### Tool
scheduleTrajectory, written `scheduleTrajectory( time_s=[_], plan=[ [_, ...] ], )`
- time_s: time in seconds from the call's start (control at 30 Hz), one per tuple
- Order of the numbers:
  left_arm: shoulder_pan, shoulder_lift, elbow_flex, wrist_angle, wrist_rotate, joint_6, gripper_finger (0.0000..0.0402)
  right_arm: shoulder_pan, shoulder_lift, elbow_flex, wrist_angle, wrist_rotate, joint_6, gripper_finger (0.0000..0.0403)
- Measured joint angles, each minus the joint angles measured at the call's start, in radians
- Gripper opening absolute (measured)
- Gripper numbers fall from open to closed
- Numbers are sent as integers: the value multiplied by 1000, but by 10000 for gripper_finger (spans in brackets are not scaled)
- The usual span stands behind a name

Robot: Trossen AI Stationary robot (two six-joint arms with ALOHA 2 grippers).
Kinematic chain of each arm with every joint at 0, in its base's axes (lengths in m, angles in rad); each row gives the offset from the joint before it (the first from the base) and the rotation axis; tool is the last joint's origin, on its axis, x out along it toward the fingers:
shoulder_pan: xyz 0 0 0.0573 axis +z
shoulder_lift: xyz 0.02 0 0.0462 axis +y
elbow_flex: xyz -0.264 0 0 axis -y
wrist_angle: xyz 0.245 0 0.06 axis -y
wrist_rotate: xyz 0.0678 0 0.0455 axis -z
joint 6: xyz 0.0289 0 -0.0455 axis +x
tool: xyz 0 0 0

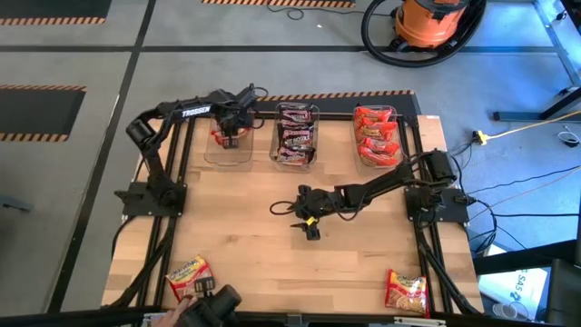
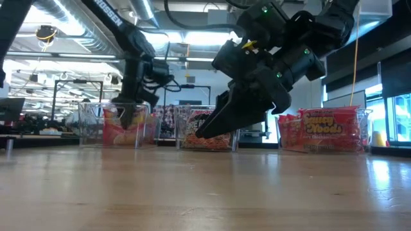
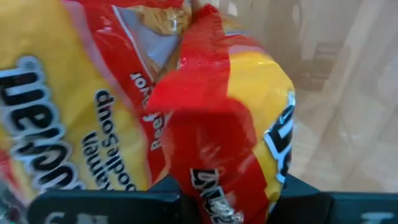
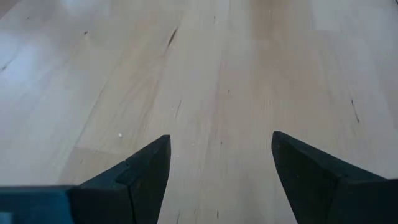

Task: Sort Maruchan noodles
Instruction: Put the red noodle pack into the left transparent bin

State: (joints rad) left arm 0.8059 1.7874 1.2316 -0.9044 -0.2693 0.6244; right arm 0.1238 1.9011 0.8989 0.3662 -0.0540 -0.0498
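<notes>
While your left gripper (image 1: 229, 134) hangs inside the tub (image 1: 227, 156) at 11 o'clock, it clamps a red-yellow noodle packet (image 3: 205, 124). Your right gripper (image 1: 311, 229) waits at table centre, fingers apart, holding nothing.

Noodle packets (image 1: 375, 134) sorted in tubs (two loose).

dark jointed arms (image 1: 172, 113), white lettering, perhaps "TROSSEN"
</notes>
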Motion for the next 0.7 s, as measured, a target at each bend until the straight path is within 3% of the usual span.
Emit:
scheduleTrajectory(
  time_s=[0.43,0.7],
  plan=[
    [-3,-32,-2,46,-8,-41,137,0,0,0,11,0,0,260],
    [-11,-114,-2,32,-40,-15,140,0,0,0,28,0,-1,260]
  ],
)
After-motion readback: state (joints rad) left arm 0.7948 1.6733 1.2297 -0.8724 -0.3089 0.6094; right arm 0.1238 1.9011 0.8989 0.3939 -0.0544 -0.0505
